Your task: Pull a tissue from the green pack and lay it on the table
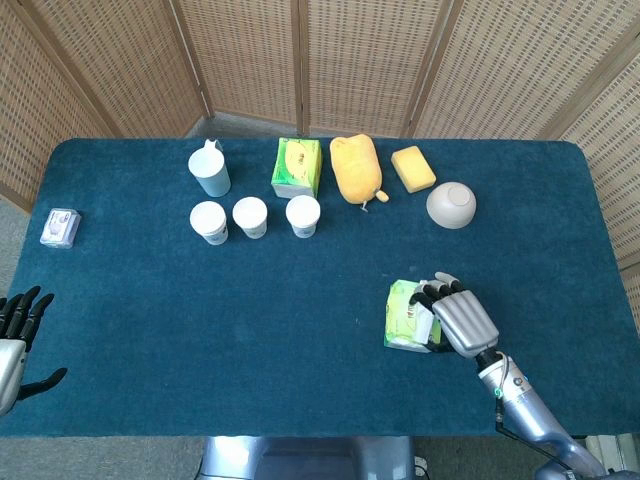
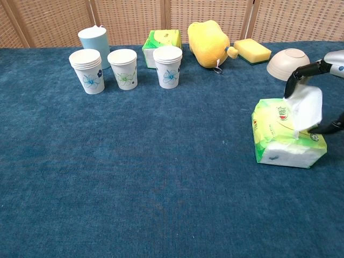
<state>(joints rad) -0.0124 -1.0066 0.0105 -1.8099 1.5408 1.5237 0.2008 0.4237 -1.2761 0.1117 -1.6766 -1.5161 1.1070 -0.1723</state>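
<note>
The green tissue pack [image 1: 405,315] lies flat on the blue table at front right, and a white tissue [image 2: 306,105] sticks up from its slot. My right hand [image 1: 460,318] hovers over the pack's right side. Its fingers [image 2: 307,70] curve over the top of the tissue, and the thumb [image 2: 329,127] sits low on the tissue's right. They are closing on the tissue between them. My left hand [image 1: 15,340] hovers at the table's front left edge with its fingers spread, holding nothing.
Across the back stand a light blue pitcher [image 1: 211,170], three paper cups [image 1: 250,216], a green tissue box [image 1: 297,167], a yellow soft toy [image 1: 356,168], a yellow sponge [image 1: 413,168] and an upturned beige bowl [image 1: 451,205]. A small packet [image 1: 60,227] lies far left.
</note>
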